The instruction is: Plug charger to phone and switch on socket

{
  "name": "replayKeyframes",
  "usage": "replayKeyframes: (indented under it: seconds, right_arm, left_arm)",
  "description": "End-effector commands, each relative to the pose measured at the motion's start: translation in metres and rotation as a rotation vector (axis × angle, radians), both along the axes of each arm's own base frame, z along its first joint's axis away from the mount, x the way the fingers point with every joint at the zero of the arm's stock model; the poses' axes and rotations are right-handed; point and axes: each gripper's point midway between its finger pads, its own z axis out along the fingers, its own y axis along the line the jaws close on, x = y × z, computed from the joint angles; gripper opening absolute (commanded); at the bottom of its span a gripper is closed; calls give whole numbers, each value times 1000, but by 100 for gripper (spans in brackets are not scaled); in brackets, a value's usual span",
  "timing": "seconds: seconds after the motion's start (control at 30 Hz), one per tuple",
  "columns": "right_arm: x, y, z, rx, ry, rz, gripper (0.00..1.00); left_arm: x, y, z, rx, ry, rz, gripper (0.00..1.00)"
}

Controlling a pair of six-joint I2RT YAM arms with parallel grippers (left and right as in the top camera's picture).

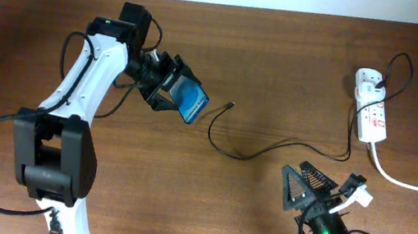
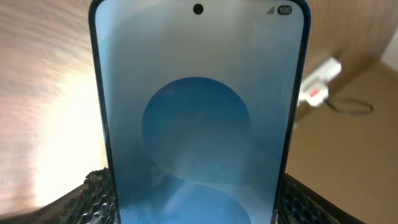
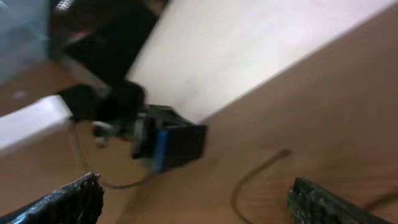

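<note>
My left gripper (image 1: pixel 170 85) is shut on the phone (image 1: pixel 191 100) and holds it tilted above the table at the upper left. Its lit blue screen (image 2: pixel 198 124) fills the left wrist view between my fingers. The charger, a thin black cable (image 1: pixel 270 149), lies across the middle of the table, its connector tip (image 1: pixel 231 105) just right of the phone. The cable runs to the white socket (image 1: pixel 371 113) at the upper right. My right gripper (image 1: pixel 322 192) is open and empty near the front right. The right wrist view shows the phone (image 3: pixel 163 144) and the cable end (image 3: pixel 261 171) ahead, blurred.
A thick white cord (image 1: pixel 407 181) runs from the socket off the right edge. The socket also shows small in the left wrist view (image 2: pixel 317 84). A pale wall runs along the table's far edge (image 1: pixel 226 3).
</note>
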Motion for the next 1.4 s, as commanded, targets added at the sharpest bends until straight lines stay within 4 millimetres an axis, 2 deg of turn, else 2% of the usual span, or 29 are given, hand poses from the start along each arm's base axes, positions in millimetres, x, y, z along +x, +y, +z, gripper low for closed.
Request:
replayKeyframes:
  seconds: [0.0,0.1,0.17,0.23,0.33,0.37,0.43,0.53,0.57,0.73,0.8,0.87,0.93,1.0,1.13,1.27,1.37]
  right_arm:
    - [-14,20,9,-17,-39,134,98]
    - [-11,27,5,-50,18,186,98]
    - [-4,32,13,-105,35,201,98]
    - [9,40,20,-160,60,220,98]
    - [38,67,22,-252,131,292,98]
    - [54,83,16,-293,176,307,98]
    - [73,102,7,-345,225,305,98]
    - [112,138,-17,-425,317,280,98]
    - [126,143,-28,-453,348,251,98]
    - [155,148,-55,-512,392,199,100]
    - [166,143,-65,-540,396,148,94]
    - [172,143,-65,-537,380,130,84]
    - [176,145,-62,-525,358,127,66]
    - [176,149,-62,-520,352,140,53]
    - [169,158,-62,-501,350,206,44]
    - [165,163,-61,-490,350,246,43]
    - [164,165,-61,-486,349,257,35]
  left_arm:
    - [14,-11,-5,107,-45,50,0]
    - [17,-34,-9,161,-86,50,0]
    - [16,-45,-11,183,-100,55,0]
    - [17,-51,-10,179,-109,58,0]
    - [19,-53,-9,178,-115,64,0]
    - [20,-52,-10,184,-113,72,0]
    - [20,-51,-10,186,-105,87,0]
    - [22,-48,-12,204,-99,110,0]
    - [22,-47,-12,204,-98,112,0]
    - [22,-47,-11,202,-96,113,0]
    - [20,-46,-12,205,-85,111,0]
    - [18,-46,-12,205,-80,110,0]
    - [18,-46,-13,206,-79,110,0]
    - [18,-46,-12,206,-80,110,0]
    - [20,-46,-12,206,-87,112,0]
    - [20,-46,-12,206,-87,112,0]
    - [20,-46,-12,206,-87,112,0]
